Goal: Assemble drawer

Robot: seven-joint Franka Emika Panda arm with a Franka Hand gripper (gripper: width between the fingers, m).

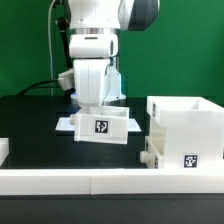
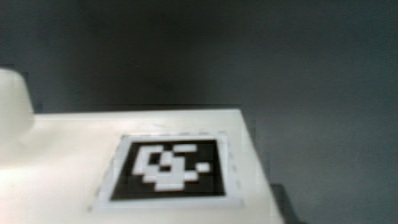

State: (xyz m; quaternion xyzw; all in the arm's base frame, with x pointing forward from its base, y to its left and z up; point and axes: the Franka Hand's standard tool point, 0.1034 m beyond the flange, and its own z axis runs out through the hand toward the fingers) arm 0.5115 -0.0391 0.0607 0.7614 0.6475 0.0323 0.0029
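Tags (image 1: pixel 101 126) on drawer trays (image 1: pixel 103 123) carry unreadable black-and-white patterns.

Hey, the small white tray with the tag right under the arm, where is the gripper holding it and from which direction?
Probably from straight above, pinching one thin upright wall of the tray. It is held tilted and open-topped above the black table, so the rim is exposed. The gripper hangs right over it; its jaws are hidden.
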